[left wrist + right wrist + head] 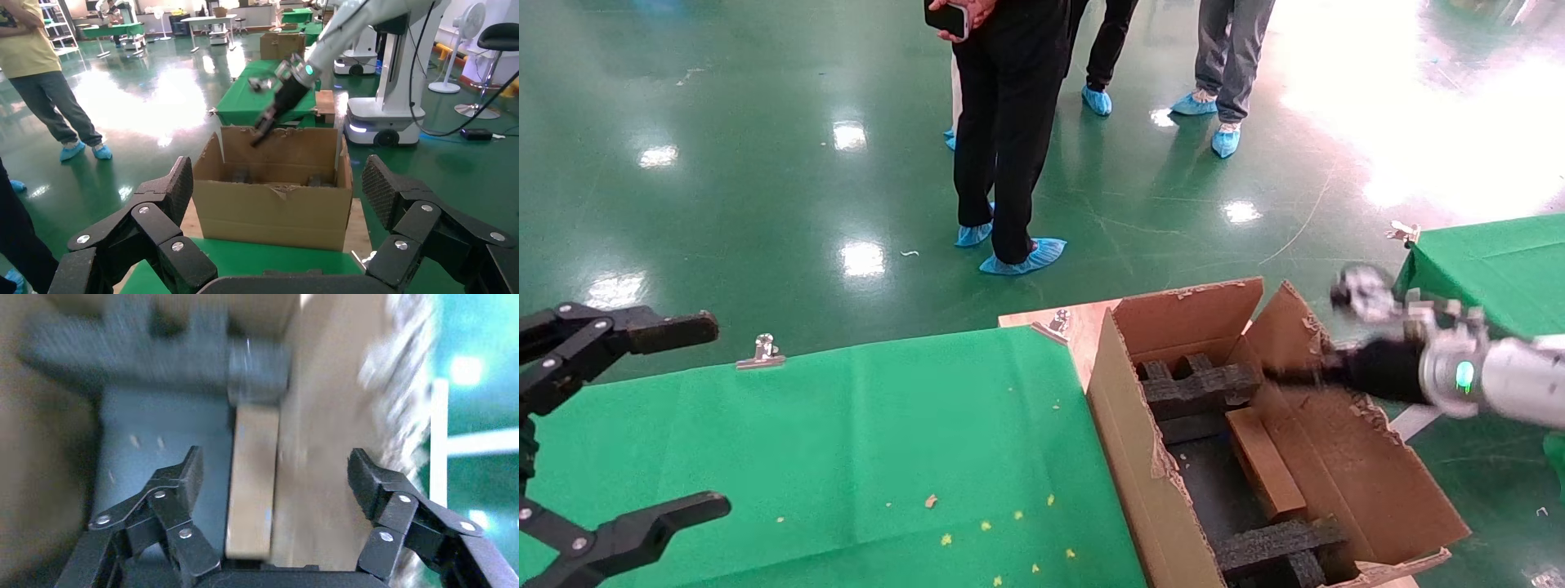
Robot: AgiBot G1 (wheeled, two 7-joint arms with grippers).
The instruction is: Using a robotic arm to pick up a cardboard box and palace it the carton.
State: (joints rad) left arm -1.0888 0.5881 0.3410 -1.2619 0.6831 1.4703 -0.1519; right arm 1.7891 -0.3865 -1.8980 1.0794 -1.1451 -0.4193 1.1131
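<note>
Already the small closed brown cardboard box (1264,463) lies inside the large brown corrugated carton (1140,457) at the lower right of the head view, on the dark floor between the black foam inserts (1197,384), touching the right inner wall. Its long axis runs from the upper foam block toward the lower one, along that wall.

The right claw (1283,374), on the white arm with the glowing teal ring (1464,376), hovers over the carton's upper right flap, above and beyond the box's far end. In the right wrist view the right claw (275,478) stands wide and empty, its fingers (183,471) straddling the box (252,478) across its short side, not touching it. The placing looks done; a straight lift should clear the ragged flap edges, though the right wall sits close.

The left claw (682,416), wide open too, is parked at the lower left over the green-clothed bench (846,457), well apart from the carton. People in blue shoe covers (1021,257) stand at the upper middle.
</note>
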